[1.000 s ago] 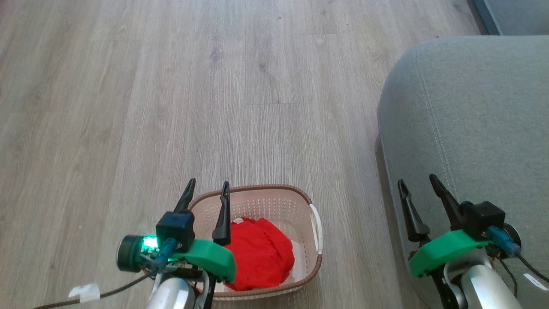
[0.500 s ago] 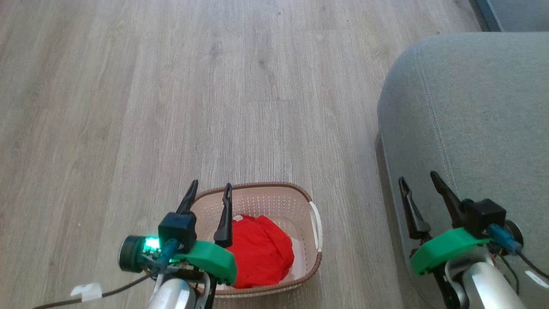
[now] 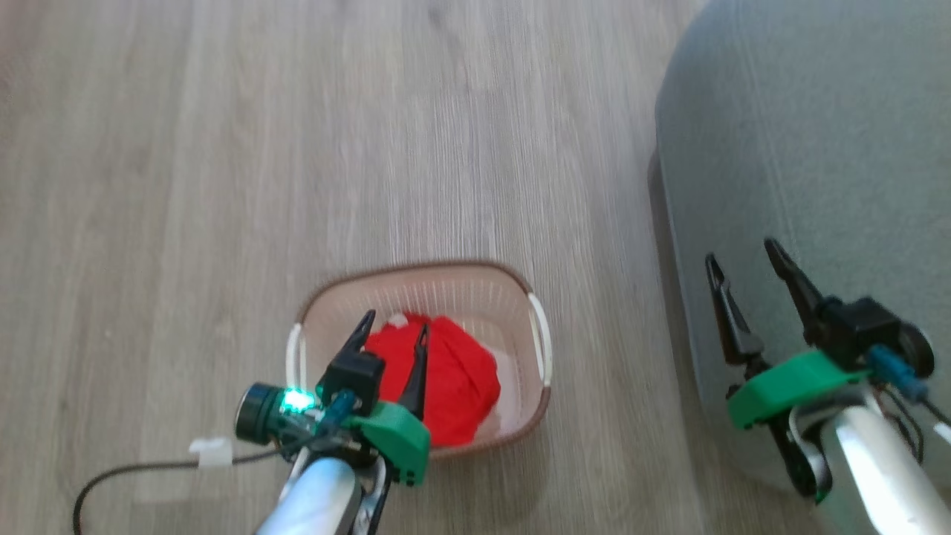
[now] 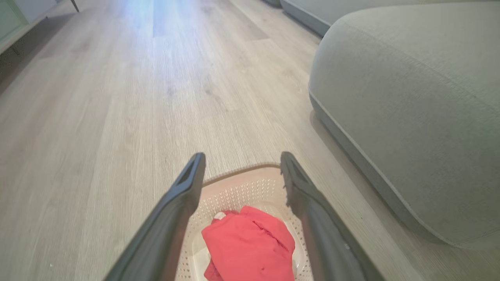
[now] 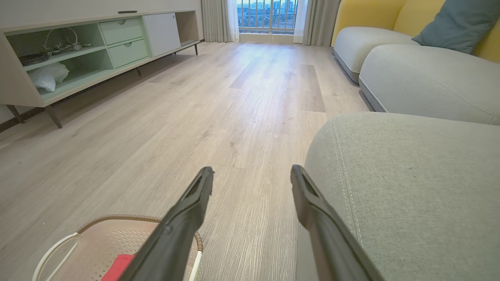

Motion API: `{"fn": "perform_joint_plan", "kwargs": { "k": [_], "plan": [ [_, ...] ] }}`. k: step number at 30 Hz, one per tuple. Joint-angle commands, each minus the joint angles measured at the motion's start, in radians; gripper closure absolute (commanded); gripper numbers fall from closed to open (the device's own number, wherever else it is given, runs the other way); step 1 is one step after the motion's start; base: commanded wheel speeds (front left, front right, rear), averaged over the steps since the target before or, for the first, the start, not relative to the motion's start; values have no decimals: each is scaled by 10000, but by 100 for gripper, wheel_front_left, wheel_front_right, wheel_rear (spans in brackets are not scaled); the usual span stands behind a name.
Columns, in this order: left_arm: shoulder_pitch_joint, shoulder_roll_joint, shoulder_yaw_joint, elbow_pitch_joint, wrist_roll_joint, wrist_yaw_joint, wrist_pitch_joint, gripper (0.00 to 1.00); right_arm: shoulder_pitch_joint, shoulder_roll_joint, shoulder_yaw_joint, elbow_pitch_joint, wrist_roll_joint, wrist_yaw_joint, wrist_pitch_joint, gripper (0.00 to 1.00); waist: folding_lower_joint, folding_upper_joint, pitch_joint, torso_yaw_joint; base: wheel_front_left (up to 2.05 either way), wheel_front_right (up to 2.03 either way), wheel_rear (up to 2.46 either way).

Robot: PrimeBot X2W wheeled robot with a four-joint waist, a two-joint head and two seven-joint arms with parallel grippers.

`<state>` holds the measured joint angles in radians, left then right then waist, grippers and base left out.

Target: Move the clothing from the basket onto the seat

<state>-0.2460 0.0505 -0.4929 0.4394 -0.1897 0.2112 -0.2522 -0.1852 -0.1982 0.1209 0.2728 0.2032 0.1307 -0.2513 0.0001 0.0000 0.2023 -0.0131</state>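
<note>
One basket (image 3: 446, 264) is standing on the wooden floor (image 3: 223, 148). One heap of red clothing (image 3: 464, 375) is lying inside it, toward its right and near side. I cannot tell how many garments are making up the heap. A white scrap is showing at the heap's far edge. One grey-green seat (image 3: 817, 148) is sitting to the basket's right, apart from it.

Two grippers are showing in the blurred head view. The left gripper (image 3: 396, 323) is hovering over the basket's left half, its two fingers spread wide and holding nothing. The right gripper (image 3: 743, 250) is hanging over the seat's near left edge, also wide and empty.

The left wrist view is looking between the fingers at the clothing and the basket's perforated far wall. The right wrist view is catching just a corner of red in the basket. It is also taking in the far room: one sideboard (image 5: 78, 50) with two drawers on the left, a second pale cushion (image 5: 429, 74) beyond the seat, one blue pillow (image 5: 461, 23), and a window (image 5: 267, 13).
</note>
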Motion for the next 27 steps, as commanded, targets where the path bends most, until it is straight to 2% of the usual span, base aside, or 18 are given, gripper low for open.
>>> {"fn": "perform_joint_plan", "kwargs": {
  "k": [1, 3, 6, 11, 15, 22, 24, 27],
  "plan": [
    [-376, -3, 224, -139, -45, 0, -95, 0, -344, -176, 180, -375, -51, 0, -105, 0, -1, 0, 778, -177, 0, 0, 0],
    [-759, -3, 50, 254, -60, -8, -95, 0, -503, -197, 111, -545, 56, 0, -105, 0, -1, 0, 1345, -265, 0, 0, 0],
    [-1525, -3, -358, 1005, 464, 42, -95, 0, -756, -318, 95, -815, 86, 0, -105, 0, -1, 0, 2268, -436, 0, 0, 0],
    [-2544, -3, -780, 2265, 291, -79, -95, 0, -1069, -477, 123, -1197, 98, 0, -105, 0, -1, 0, 3518, -706, 0, 0, 0],
    [-3493, -3, -1084, 3769, 48, -344, -95, 0, -1366, -541, 283, -1583, 140, 0, -105, 0, -1, 0, 4506, -967, 0, 0, 0],
    [-4917, -3, -1897, 6210, -109, -756, -95, 0, -1730, -515, 646, -2150, 186, 0, -105, 0, -1, 0, 5561, -1335, 0, 0, 0],
    [-5256, -3, -2220, 6769, -136, -1036, -56, 0, -1827, -497, 750, -2288, 207, 0, -105, 0, -1, 0, 5809, -1421, 0, 0, 0],
    [-5749, -3, -2599, 7341, -170, -1175, 151, 0, -1964, -471, 888, -2477, 246, 0, -105, 0, -1, 0, 6177, -1563, 0, 0, 0]
  ]
}}
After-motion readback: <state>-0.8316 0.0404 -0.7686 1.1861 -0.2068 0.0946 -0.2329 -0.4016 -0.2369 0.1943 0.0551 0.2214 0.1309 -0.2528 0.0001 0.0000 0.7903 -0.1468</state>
